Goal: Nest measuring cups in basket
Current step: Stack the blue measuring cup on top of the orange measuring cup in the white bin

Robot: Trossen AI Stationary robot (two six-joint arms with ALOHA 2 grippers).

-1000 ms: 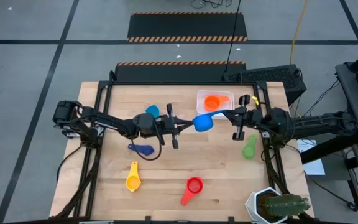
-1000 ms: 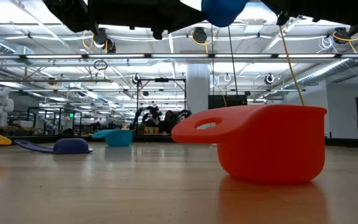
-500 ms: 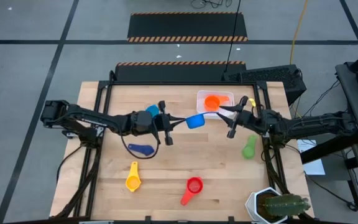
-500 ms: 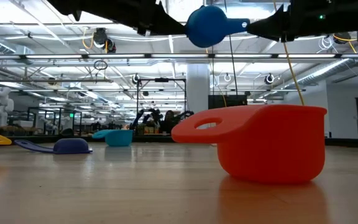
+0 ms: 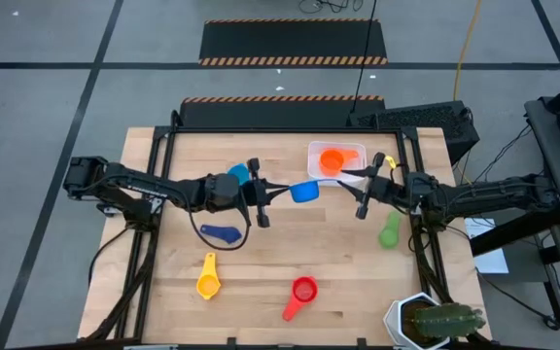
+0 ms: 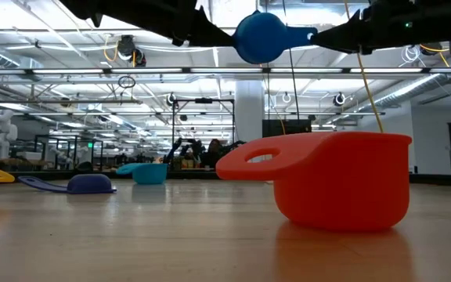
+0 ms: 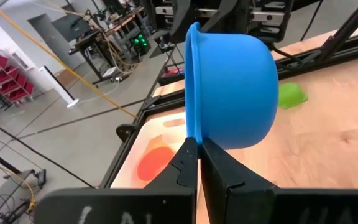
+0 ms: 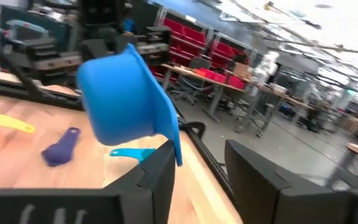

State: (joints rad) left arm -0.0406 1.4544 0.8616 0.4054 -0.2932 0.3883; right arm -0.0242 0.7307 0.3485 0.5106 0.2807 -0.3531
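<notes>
My left gripper (image 5: 282,190) is shut on the blue cup (image 5: 305,192), held in the air left of the white basket (image 5: 358,148); the cup also shows in the low view (image 6: 261,36). The orange cup (image 5: 332,159) lies in the basket. My right gripper (image 5: 350,191) is open just right of the blue cup. The cup's handle (image 8: 174,146) ends beside one finger (image 8: 157,177); I cannot tell whether they touch. The light blue (image 5: 238,173), navy (image 5: 222,234), yellow (image 5: 208,280), red (image 5: 301,292) and green (image 5: 389,231) cups lie on the table. My left gripper pinches the blue cup's rim (image 7: 192,132) between its two fingers, on the side away from the handle. One finger is on the mouth side and one on the outer wall. The fingers come level from the table's left. The cup is lifted clear, on its side, mouth toward the far edge.
A white pot with a cactus (image 5: 431,319) stands at the near right corner. The red cup (image 6: 335,180) stands close to the low camera. A black frame rail (image 5: 168,146) runs along the table's sides.
My left gripper has drawn back toward the table's left with the blue cup, which has also come a little lower. My right gripper has come down a short way. In the last half second both have kept nearly still.
</notes>
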